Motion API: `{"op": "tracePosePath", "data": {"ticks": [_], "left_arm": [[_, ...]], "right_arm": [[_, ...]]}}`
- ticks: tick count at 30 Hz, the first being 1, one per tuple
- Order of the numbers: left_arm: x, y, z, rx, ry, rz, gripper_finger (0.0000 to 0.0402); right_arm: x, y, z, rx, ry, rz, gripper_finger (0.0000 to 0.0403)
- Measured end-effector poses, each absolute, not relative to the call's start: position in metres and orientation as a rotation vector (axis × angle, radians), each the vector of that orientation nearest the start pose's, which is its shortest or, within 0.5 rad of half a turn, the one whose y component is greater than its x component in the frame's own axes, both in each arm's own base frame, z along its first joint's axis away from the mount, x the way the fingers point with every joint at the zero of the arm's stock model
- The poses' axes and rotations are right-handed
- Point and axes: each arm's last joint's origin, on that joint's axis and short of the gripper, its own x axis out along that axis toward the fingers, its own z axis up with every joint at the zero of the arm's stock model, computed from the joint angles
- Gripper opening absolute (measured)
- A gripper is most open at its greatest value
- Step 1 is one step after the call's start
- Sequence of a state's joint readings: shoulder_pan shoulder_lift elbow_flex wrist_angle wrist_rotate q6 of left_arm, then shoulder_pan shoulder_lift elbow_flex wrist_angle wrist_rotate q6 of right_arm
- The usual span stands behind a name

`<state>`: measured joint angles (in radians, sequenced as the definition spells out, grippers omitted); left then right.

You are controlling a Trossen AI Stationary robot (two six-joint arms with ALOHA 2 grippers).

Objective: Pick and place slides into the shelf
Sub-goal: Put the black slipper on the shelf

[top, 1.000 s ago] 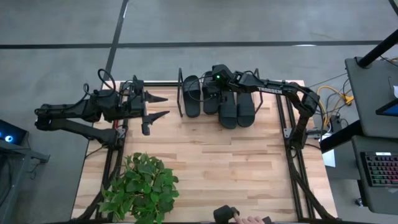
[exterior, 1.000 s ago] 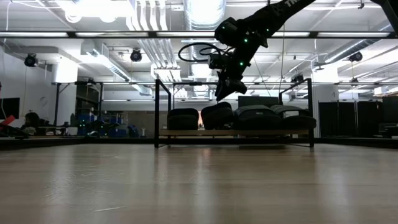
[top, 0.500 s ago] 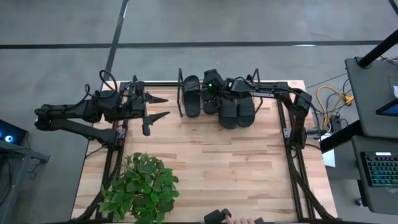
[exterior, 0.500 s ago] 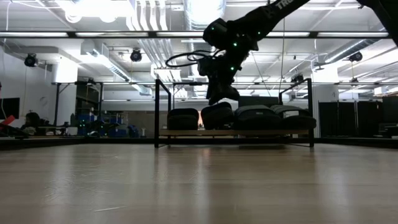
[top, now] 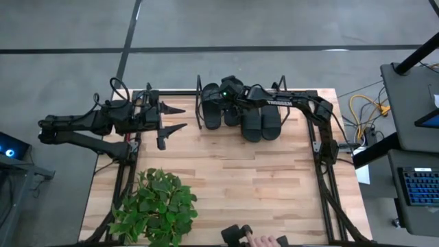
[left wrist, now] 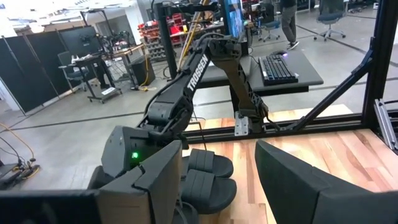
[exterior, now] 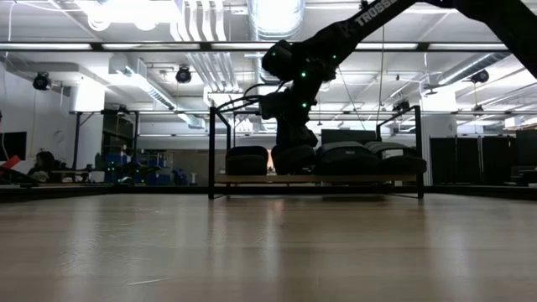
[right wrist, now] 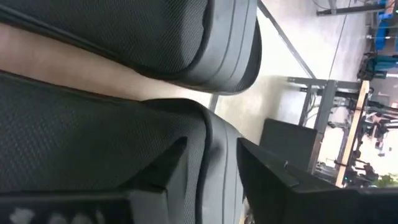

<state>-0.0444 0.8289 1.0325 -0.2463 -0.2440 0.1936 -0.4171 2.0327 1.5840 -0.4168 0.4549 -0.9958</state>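
high view: four slides (top: 241, 114) sit on the shelf (top: 199, 103). the right end effector (top: 228, 104) straddles one slide's edge, narrowly apart. left end effector (top: 171, 118) waits wide. slides look light, bendy; grab the strap.

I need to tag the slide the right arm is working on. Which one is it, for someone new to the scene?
At the table's far edge stands the shelf, holding four black slides in a row. Count from its end nearer the left arm: it is the second slide, the only one with the right gripper directly over it.
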Motion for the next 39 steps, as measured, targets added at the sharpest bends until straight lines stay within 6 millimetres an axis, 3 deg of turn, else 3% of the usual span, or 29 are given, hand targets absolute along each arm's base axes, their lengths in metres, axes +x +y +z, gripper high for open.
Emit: {"op": "tracePosePath", "data": {"ticks": [7,11,20,30,39], "left_arm": [[0.1646,-0.0003,0.3998,0.200,0.071,0.194,0.0189],[0.1633,-0.0002,0.4006,0.200,0.065,0.195,0.0189],[0.1621,-0.0002,0.4006,0.200,0.066,0.194,0.0189],[0.1614,-0.0001,0.4009,0.200,0.064,0.195,0.0189],[0.1614,-0.0002,0.4008,0.198,0.063,0.195,0.0189]], "right_arm": [[0.4000,-0.1928,0.2185,-0.888,1.233,-0.320,0.0022],[0.3998,-0.1928,0.2193,-0.857,1.222,-0.343,0.0013],[0.4023,-0.1938,0.2258,-0.786,1.141,-0.424,0.0010],[0.3996,-0.1914,0.2228,-0.757,1.164,-0.369,0.0012],[0.3966,-0.1919,0.2235,-0.719,1.170,-0.369,0.0078]]}}
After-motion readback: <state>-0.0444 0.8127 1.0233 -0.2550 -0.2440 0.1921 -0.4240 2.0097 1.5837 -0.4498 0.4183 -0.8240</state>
